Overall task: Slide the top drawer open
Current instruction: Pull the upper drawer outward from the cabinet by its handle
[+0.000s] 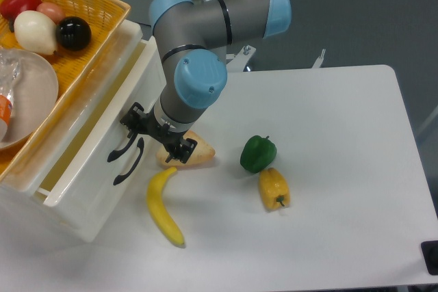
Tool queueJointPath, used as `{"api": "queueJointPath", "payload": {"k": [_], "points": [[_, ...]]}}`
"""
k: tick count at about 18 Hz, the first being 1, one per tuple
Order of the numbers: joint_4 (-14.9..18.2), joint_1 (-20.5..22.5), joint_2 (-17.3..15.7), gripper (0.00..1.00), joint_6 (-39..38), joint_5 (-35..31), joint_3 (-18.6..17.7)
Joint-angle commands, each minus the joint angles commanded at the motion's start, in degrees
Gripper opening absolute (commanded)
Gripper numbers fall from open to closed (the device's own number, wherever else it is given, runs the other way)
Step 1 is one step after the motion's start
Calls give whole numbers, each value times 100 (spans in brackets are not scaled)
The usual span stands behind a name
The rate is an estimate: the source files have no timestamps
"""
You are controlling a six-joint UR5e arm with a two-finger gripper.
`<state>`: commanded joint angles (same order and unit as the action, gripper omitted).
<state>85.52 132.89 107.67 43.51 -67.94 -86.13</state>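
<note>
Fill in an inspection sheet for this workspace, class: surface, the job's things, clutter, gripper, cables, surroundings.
Surface: white table, fruit and vegetables lying loose on it.
Job's things: top drawer of the white cabinet partly open, a gap showing behind its front.
Clutter: banana, green pepper, yellow pepper, pale wedge on the table; wicker basket of round items and a bowl on top of the cabinet.
Gripper: gripper at the upper handle; finger state unclear.
Cables: nothing seen.
Surroundings: dark grey floor.
</note>
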Motion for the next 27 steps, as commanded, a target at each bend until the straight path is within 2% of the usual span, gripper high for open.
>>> {"api": "queueJointPath", "payload": {"k": [9,27], "points": [[-114,35,62,100,35,-18,44],[-79,272,106,100,255,-299,88]]}}
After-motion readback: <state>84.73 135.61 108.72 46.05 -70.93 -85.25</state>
